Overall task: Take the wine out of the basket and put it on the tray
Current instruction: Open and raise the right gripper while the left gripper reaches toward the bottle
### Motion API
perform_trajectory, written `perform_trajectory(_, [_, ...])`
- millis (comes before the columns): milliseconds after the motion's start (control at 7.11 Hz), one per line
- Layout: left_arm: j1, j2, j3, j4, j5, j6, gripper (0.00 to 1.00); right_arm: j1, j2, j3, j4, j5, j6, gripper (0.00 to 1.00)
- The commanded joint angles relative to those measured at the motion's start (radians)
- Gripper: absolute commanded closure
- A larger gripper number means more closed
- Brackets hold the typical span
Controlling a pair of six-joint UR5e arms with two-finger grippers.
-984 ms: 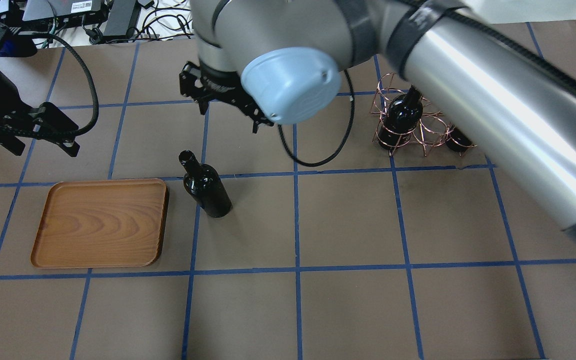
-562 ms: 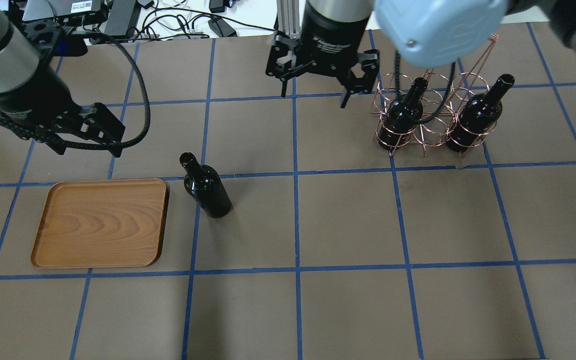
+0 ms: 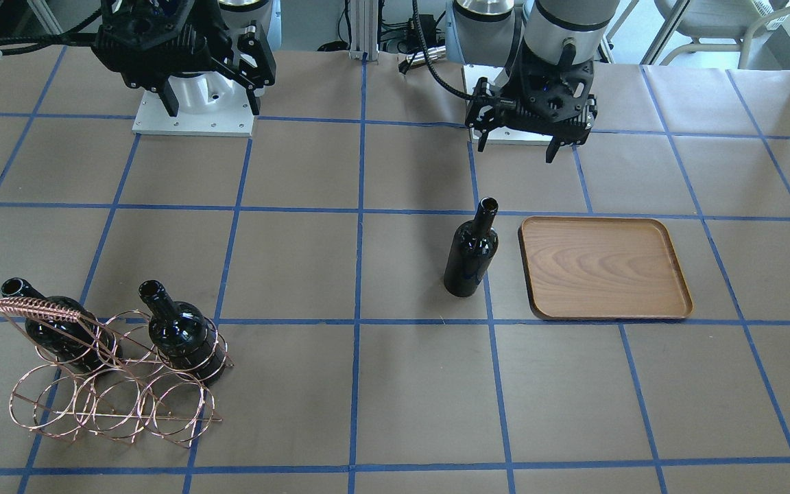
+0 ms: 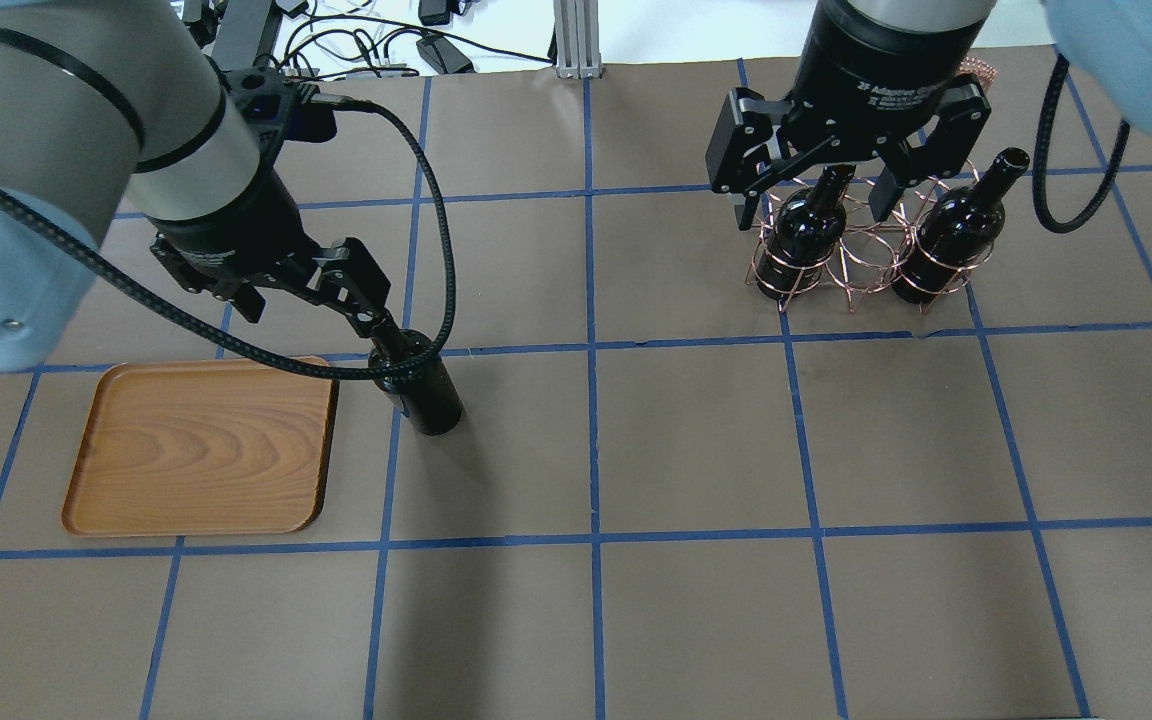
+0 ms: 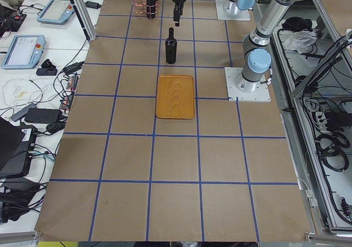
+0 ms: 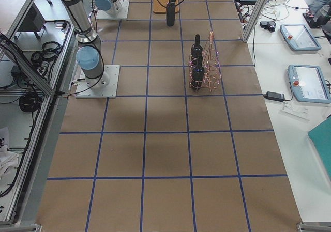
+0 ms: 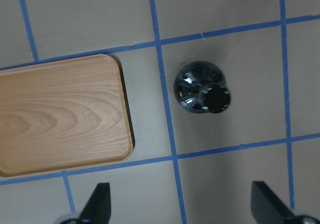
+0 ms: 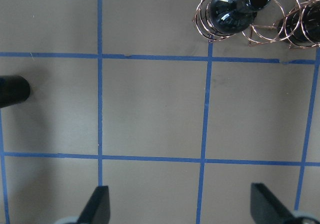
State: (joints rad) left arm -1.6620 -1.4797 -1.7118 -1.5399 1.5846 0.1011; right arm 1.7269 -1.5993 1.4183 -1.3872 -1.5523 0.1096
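Note:
One wine bottle [image 4: 423, 392] stands upright on the table just right of the empty wooden tray [image 4: 201, 445]. It also shows in the front view [image 3: 467, 257] and the left wrist view [image 7: 200, 87]. My left gripper [image 4: 314, 312] is open and empty above and beside this bottle, covering its neck from overhead. Two more bottles [image 4: 801, 235] [image 4: 941, 240] stand in the copper wire basket [image 4: 866, 265]. My right gripper [image 4: 814, 205] is open and empty, high above bare table beside the basket.
The table is brown paper with a blue tape grid. The tray also shows in the front view [image 3: 604, 267] and the basket at its lower left [image 3: 107, 405]. Cables and devices lie beyond the table's back edge.
My left arm has moved right, from the table's left edge to over the standing bottle. My right arm has swung right, from the table's middle to above bare table beside the basket.

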Motion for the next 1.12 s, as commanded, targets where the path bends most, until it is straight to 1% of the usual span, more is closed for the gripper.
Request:
perform_trajectory(0, [-0.019, -0.02, -0.07, 0.092, -0.011, -0.001, 0.0, -0.032, -0.018, 0.027, -0.041, -0.005, -0.048, 0.0])
perform_trajectory(141, [-0.019, -0.039, -0.075, 0.118, -0.018, 0.0, 0.0, -0.079, -0.016, 0.027, -0.1, 0.009, -0.085, 0.0])
perform_trajectory(281, [-0.019, -0.066, -0.078, 0.145, -0.018, 0.0, 0.0, -0.095, -0.016, 0.028, -0.111, 0.011, -0.085, 0.0])
perform_trajectory(422, [-0.019, -0.088, -0.078, 0.156, -0.018, 0.0, 0.02, -0.096, -0.024, 0.031, -0.112, -0.003, -0.082, 0.0])
perform_trajectory(703, [-0.019, -0.129, -0.078, 0.156, -0.018, 0.0, 0.1, -0.095, -0.024, 0.033, -0.115, -0.002, -0.077, 0.0])
perform_trajectory(984, [-0.019, -0.148, -0.084, 0.155, -0.017, 0.008, 0.17, -0.095, -0.021, 0.037, -0.116, 0.006, -0.085, 0.0])
